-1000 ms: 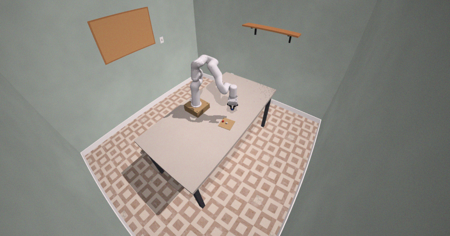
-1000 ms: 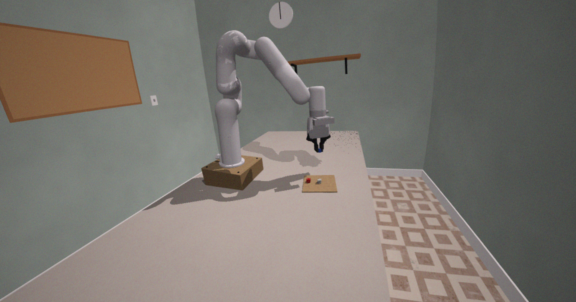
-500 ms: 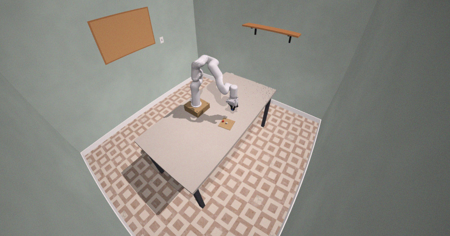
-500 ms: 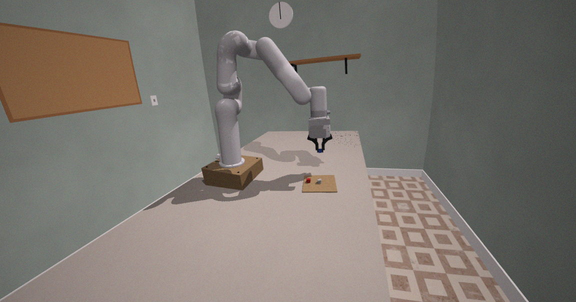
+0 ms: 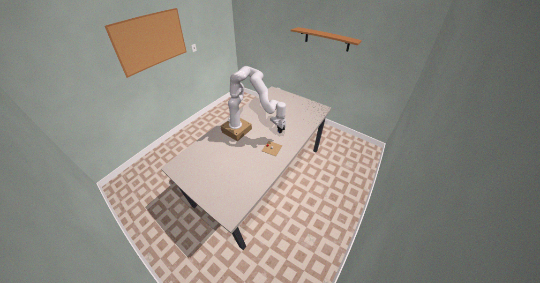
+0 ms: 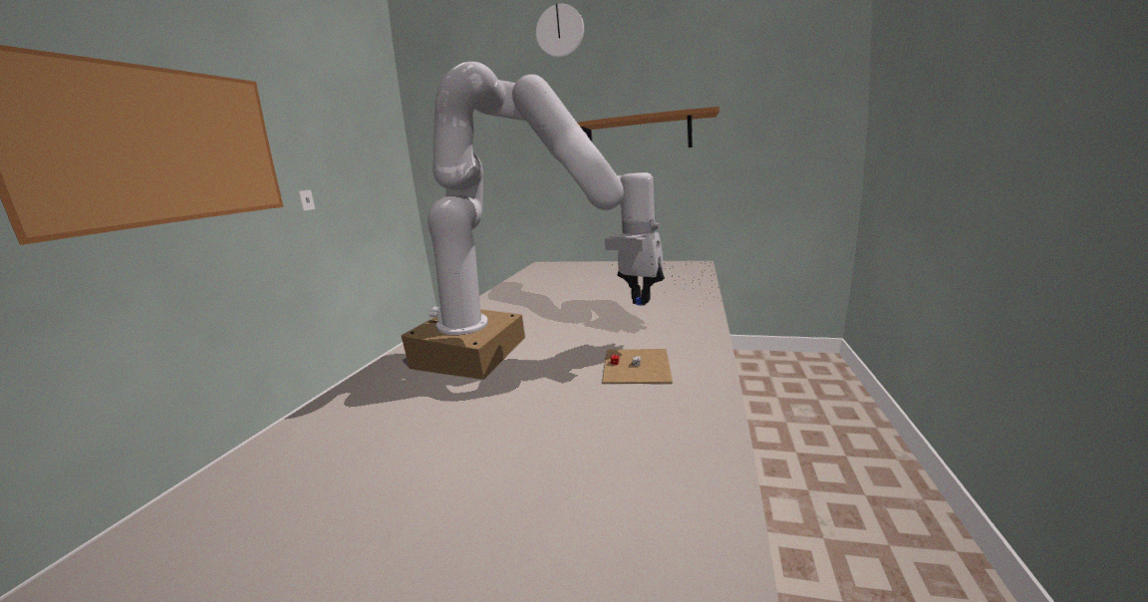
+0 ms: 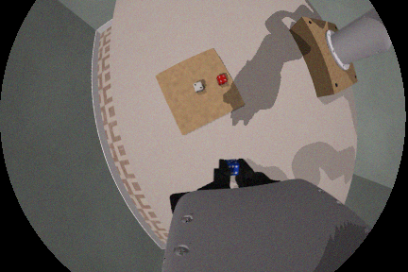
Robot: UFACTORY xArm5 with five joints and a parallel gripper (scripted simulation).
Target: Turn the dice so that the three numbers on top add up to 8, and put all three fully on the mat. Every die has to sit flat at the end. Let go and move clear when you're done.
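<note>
Table point(image 5: 211, 175): long, pale top on dark legs, standing on a checked floor point(image 5: 302, 243) in a green-walled room.

Arm point(image 6: 561, 145): white, rising from a wooden base point(image 6: 425, 353) on the table. It bends high over the base, then slopes down and outward, ending with the wrist pointing straight down above the table.

Mat point(image 6: 654, 372): small tan square lying flat on the table, just out from the base and partly under the arm's shadow. In the top view it sits at point(image 5: 274, 150); in the wrist view at point(image 7: 183, 98).

Gripper point(image 6: 640, 296): hangs well above the table, on the far side of the mat from the exterior camera, not over the mat. Jaws are nearly closed and clamped on the blue die point(image 6: 638, 299). The wrist view shows the blue die point(image 7: 233, 167) pinched at the tips, clear of the table. Which number faces up on it cannot be made out.

Red die point(image 6: 614, 359): on the mat, at the corner nearest the base. Wrist view: point(image 7: 222, 79).

White die point(image 6: 635, 362): on the mat, just beside the red die, on the side away from the base, not touching it. Wrist view: point(image 7: 199, 85).

Both mat dice look flat; their pips are too small to read.
</note>
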